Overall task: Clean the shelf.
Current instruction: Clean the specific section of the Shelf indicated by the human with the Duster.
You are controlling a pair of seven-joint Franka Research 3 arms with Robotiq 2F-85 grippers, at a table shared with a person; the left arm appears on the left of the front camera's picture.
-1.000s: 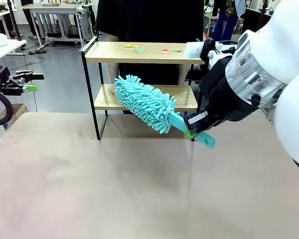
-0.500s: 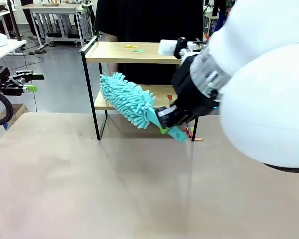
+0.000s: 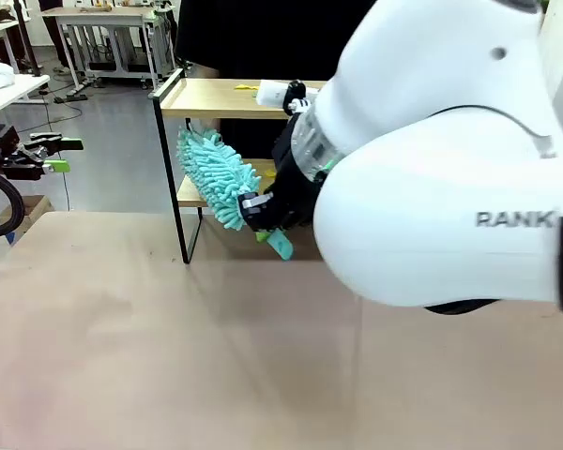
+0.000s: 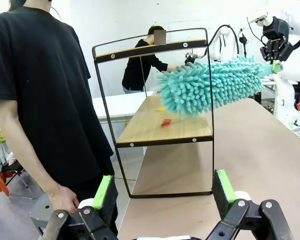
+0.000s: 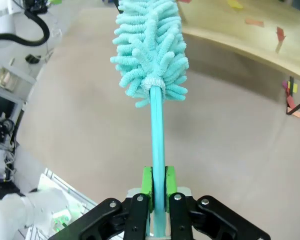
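The shelf (image 3: 206,97) stands at the table's far side, two light wooden boards in a black frame. A turquoise fluffy duster (image 3: 209,173) reaches between the boards at the shelf's left end, over the lower board (image 4: 160,127). My right gripper (image 5: 158,187) is shut on the duster's thin handle (image 5: 156,140), and it shows in the front view just ahead of the shelf (image 3: 263,217). Small paper scraps lie on the lower board (image 4: 166,121) and on the top board (image 3: 247,87). My left gripper (image 4: 162,192) is open and holds nothing, off to the far left (image 3: 64,155).
A person in black (image 4: 40,90) stands close behind the shelf, one hand hanging low (image 4: 65,197). My bulky right arm (image 3: 432,159) hides the shelf's right half. A few coloured scraps (image 5: 291,97) lie on the table by a shelf leg. Bare tabletop (image 3: 169,347) spreads in front.
My right arm has swept the duster leftward along the lower board, from the middle to the left end. The arm now covers more of the shelf. The left gripper has stayed still.
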